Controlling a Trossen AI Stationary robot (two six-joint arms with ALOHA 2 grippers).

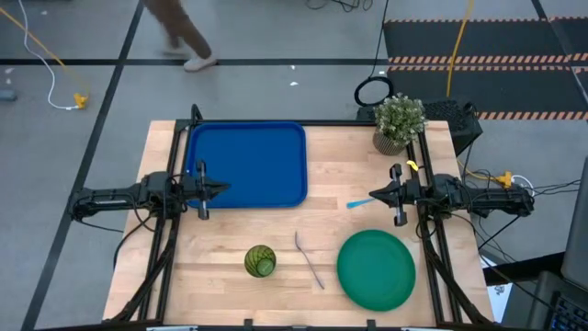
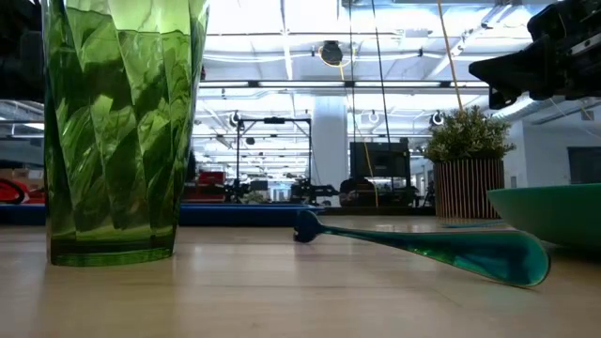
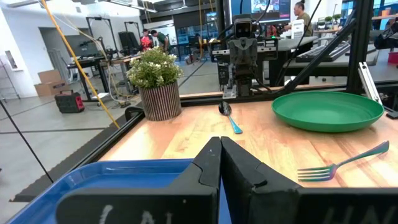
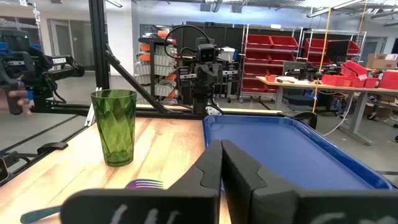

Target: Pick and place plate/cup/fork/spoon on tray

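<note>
**Nothing on the tray yet; the spoon lies closest to the right gripper**

In the high view the big bright-blue rectangular plastic tray [image 1: 248,165] sits in the upper left part of the wooden table [image 1: 312,239], with nothing on it. The left gripper [image 1: 219,188] hangs over the tray's lower left edge with its fingers pressed together and holding nothing. The right gripper [image 1: 375,197] hangs right of centre, pointing toward the tray, also closed and empty.

The small spoon with a light-blue handle and dark bowl [image 1: 357,203] lies just left of the right gripper's tips, its long axis running roughly left to right with a slight tilt across the frame, nearly in line with that gripper's pointing direction. It is well apart from the left gripper.

The large round flat green plastic plate [image 1: 376,268] rests at the lower right, below the right gripper. The slim pale fork [image 1: 310,260] lies lower centre, running top to bottom with a slight lean, between the plate and the small dark-green translucent tumbler cup [image 1: 261,261], which stands upright at its left.

My judgement: the right arm is much the nearer for the spoon, and would need to open its fingers, then come down across the handle.
</note>
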